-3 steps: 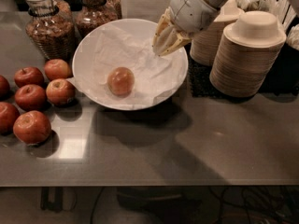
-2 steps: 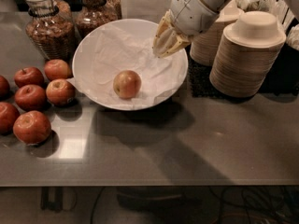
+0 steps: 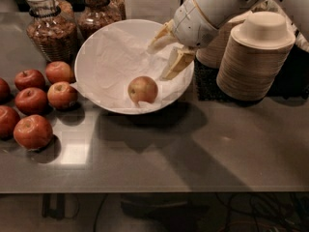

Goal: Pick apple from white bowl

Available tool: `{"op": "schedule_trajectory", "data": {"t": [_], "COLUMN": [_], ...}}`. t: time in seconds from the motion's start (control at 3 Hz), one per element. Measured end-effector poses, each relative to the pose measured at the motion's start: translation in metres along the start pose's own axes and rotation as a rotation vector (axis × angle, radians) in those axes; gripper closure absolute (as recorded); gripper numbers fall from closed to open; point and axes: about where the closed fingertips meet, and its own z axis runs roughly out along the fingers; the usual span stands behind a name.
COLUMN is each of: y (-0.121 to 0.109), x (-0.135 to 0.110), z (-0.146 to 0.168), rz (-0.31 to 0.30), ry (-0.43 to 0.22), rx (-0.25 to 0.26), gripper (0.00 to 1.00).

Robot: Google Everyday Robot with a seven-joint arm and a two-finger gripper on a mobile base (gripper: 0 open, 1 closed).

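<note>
The apple (image 3: pixel 143 89), pale red-orange, lies in the white bowl (image 3: pixel 96 47) near its front rim, on crumpled white paper. My gripper (image 3: pixel 164 54) hangs over the bowl's right side, up and to the right of the apple, not touching it. Its two beige fingers (image 3: pixel 176 63) are spread apart and hold nothing. The arm comes in from the upper right.
Several darker red apples (image 3: pixel 33 131) lie on the grey table left of the bowl. Two glass jars (image 3: pixel 48 25) stand behind them. Stacks of beige paper bowls (image 3: pixel 253 57) stand right of the bowl, close to the arm. The table's front edge (image 3: pixel 154 190) runs below.
The apple has rolled a little to the right and forward in the bowl. The gripper's fingers have spread apart and reach lower into the bowl.
</note>
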Motion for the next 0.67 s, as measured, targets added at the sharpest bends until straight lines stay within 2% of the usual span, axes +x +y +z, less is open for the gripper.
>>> {"op": "schedule_trajectory", "data": {"t": [0.33,0.67], "y": [0.0093,0.0011], "x": [-0.0122,-0.0125], "z": [-0.0167,-0.0099], "rz": [0.022,0.021], "ry": [0.008,0.013], "rx": [-0.006,-0.008], "gripper": [0.0,0.0]}}
